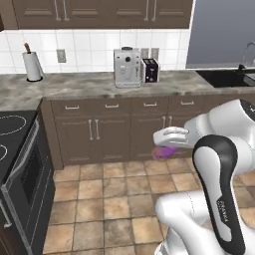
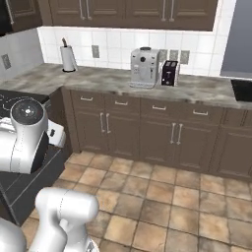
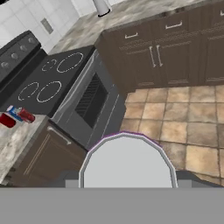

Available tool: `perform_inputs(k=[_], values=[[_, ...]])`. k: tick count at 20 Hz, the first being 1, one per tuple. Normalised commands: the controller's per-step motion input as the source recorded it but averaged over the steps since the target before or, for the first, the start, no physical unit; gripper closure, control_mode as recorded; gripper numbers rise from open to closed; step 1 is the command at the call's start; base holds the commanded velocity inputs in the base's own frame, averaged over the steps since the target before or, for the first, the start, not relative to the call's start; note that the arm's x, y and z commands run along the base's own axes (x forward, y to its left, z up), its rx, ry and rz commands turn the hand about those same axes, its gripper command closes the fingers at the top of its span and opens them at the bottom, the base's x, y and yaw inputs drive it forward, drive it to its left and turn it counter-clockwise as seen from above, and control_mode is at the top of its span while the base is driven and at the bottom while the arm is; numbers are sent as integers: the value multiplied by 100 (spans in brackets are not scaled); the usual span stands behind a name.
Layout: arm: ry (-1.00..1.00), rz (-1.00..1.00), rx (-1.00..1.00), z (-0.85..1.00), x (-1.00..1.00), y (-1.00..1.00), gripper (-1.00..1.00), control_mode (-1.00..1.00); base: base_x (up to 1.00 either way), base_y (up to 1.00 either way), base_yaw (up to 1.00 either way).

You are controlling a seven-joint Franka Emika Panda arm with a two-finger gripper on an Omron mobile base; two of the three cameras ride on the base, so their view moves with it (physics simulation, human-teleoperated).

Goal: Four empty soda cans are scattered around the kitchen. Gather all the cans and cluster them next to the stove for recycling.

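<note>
Pink-purple cylindrical soda can point(image 3: 127, 162) sits pinched in my gripper point(image 1: 167, 149), while red point(image 3: 7, 120) and blue-white point(image 3: 19, 113) cans already lie beside the black glass-top stove point(image 3: 48, 85).

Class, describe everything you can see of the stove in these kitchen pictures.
The stove is a black glass-top range with four white ring burners, a raised back panel carrying round knobs, and a grey oven door with a dark window and a bar handle. It stands on the tiled floor between marbled counters. Its door looks shut. Nothing rests on its top.

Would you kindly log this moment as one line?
gripper: shut on pink-purple can | stove: to the left | red can, blue can: on counter beside stove
</note>
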Motion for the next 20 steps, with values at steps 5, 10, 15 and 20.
perform_inputs(k=[5, 10, 15, 20], values=[[0, 0, 0, 0, 0, 0, 100, 100, 47, -53, 35], [0, 0, 0, 0, 0, 0, 100, 100, 65, -62, 30], [0, 0, 0, 0, 0, 0, 100, 100, 32, -41, 34], [0, 0, 0, 0, 0, 0, 100, 100, -1, -3, 43]])
